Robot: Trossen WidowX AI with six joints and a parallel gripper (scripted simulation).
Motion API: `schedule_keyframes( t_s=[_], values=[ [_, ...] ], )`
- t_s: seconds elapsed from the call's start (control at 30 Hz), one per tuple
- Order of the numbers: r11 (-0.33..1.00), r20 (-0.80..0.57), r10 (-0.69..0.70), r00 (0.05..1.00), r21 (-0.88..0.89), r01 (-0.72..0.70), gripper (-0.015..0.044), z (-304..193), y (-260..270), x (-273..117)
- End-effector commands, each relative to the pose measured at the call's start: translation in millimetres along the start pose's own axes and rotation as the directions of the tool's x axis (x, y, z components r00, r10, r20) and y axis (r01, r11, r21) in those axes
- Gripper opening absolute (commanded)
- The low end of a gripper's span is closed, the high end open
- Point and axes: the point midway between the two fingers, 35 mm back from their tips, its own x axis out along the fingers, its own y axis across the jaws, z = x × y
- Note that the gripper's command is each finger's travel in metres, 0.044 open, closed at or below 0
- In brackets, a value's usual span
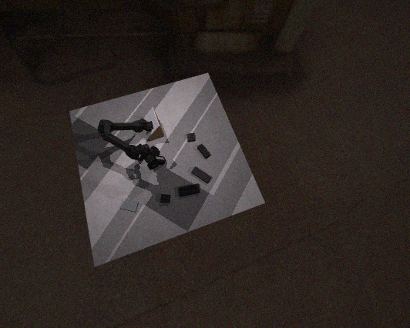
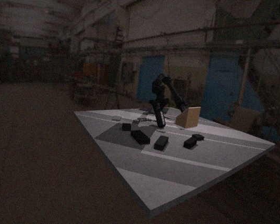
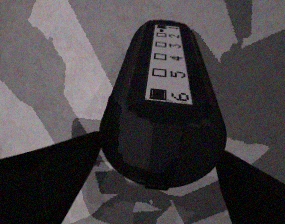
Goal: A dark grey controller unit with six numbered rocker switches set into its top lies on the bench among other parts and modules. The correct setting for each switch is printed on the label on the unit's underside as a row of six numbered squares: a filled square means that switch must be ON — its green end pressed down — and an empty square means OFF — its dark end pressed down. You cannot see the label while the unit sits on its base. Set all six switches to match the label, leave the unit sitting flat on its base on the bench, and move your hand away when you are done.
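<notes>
Gripper (image 1: 160,162) (image 2: 160,111) (image 3: 158,147) clamped on the controller unit (image 1: 158,163) (image 2: 160,121) (image 3: 153,132) — held steeply tilted, long axis running away from the fingers, label exposed. Lowering it base-down likely needs a turn — label underneath.

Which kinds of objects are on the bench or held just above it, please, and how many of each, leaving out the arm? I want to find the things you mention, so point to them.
Controller unit (image 2: 160,120) (image 3: 135,135), held: 1
Loose dark blocks (image 1: 189,190) (image 2: 140,137): 5
Tan wedge-shaped block (image 1: 156,134) (image 2: 192,118): 1
Pale flat square (image 1: 130,207) (image 2: 116,118): 1
Total: 8
</notes>
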Motion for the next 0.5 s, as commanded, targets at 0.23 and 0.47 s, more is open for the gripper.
schedule_keyframes(
  t_s=[0.23,0.47],
  values=[
    [1.000,-0.004,0.013,1.000,-0.002,-0.014,0.0338,-9.3,2.2,8.0],
    [1.000,-0.004,0.013,1.000,-0.002,-0.013,0.0338,-14.4,2.2,10.6]
  ],
)
